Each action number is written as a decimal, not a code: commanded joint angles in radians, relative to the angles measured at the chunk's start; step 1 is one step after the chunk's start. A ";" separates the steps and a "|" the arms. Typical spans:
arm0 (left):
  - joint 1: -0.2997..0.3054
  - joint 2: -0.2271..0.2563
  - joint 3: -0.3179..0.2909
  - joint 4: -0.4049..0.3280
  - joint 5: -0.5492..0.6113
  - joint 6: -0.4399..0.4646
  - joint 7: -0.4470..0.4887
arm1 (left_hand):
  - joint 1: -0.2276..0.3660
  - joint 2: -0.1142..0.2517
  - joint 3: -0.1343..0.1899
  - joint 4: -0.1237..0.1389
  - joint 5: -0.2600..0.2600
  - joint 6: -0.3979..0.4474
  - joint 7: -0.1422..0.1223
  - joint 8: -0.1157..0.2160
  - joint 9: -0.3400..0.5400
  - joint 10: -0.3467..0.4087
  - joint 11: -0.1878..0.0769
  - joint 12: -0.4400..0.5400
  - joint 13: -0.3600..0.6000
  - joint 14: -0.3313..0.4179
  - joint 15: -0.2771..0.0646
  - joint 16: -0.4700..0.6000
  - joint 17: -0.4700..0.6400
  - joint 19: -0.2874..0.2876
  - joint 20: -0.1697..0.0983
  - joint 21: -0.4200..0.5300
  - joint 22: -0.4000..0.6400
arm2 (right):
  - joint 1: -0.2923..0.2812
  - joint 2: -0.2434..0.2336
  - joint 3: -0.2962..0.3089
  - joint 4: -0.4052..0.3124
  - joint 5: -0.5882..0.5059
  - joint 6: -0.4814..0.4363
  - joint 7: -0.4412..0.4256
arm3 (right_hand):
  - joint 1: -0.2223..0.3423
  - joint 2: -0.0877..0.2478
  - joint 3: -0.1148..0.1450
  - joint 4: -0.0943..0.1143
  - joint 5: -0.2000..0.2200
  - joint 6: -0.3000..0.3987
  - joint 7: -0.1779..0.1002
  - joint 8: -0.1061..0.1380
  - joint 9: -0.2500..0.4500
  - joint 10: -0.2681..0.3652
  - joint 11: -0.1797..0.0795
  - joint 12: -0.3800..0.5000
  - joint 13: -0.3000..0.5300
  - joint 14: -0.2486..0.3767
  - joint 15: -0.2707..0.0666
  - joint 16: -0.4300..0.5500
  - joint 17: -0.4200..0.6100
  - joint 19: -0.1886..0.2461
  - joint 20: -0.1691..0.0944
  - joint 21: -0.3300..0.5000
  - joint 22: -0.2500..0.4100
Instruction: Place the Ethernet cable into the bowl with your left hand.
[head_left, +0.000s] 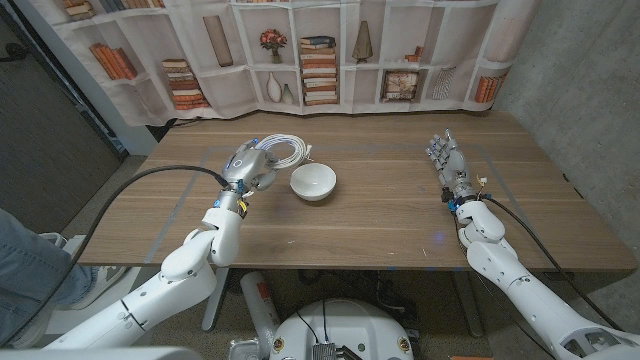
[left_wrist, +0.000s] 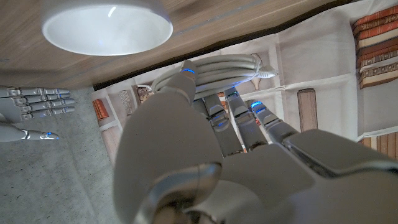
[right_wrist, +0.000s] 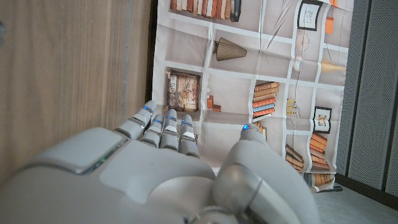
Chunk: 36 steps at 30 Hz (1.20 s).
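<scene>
Ethernet cable, coiled and white, is gripped by the left hand just beside the white bowl on the bench; right hand holds nothing, fingers extended, well apart from both.

The left arm reaches from seven o'clock toward the table's middle, its left hand raised with fingers curled around a coiled white cable, thumb over the bundle. The right arm comes in from five o'clock; the right hand holds nothing, fingers extended toward twelve o'clock.
</scene>
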 joint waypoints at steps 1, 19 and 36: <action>0.011 0.022 0.014 -0.014 -0.005 -0.047 0.026 | 0.004 0.006 0.011 0.006 0.004 0.107 -0.092 0.004 0.002 0.084 -0.080 0.004 0.005 -0.001 -0.138 0.004 0.004 -0.003 -0.045 0.001 0.003 | 0.001 0.002 -0.001 0.000 0.000 0.003 0.004 | 0.002 0.013 0.000 -0.006 -0.004 0.010 0.002 0.007 0.002 0.007 0.003 0.000 0.006 0.008 -0.003 0.000 0.003 0.009 -0.022 -0.002 0.004; -0.006 0.030 0.053 -0.004 0.021 -0.063 0.029 | 0.002 0.005 0.014 0.007 0.005 0.105 -0.094 0.002 0.003 0.081 -0.080 0.003 0.005 -0.003 -0.139 0.004 0.004 -0.005 -0.045 0.000 0.002 | 0.009 0.008 -0.004 0.006 -0.002 0.004 0.004 | 0.002 0.015 0.000 -0.007 -0.005 0.011 0.003 0.007 0.002 0.007 0.002 0.000 0.006 0.007 -0.002 0.000 0.003 0.010 -0.022 -0.006 0.005; -0.062 0.034 0.109 0.030 0.025 -0.121 -0.006 | 0.001 0.002 0.017 0.007 0.005 0.103 -0.099 0.001 0.003 0.079 -0.080 0.003 0.005 -0.007 -0.141 0.003 0.004 -0.007 -0.053 -0.001 0.002 | 0.011 0.012 0.002 0.016 0.006 0.006 0.005 | 0.002 0.017 0.000 -0.009 -0.005 0.010 0.003 0.006 0.002 0.008 0.003 0.000 0.006 0.008 -0.002 0.000 0.003 0.011 -0.022 -0.008 0.005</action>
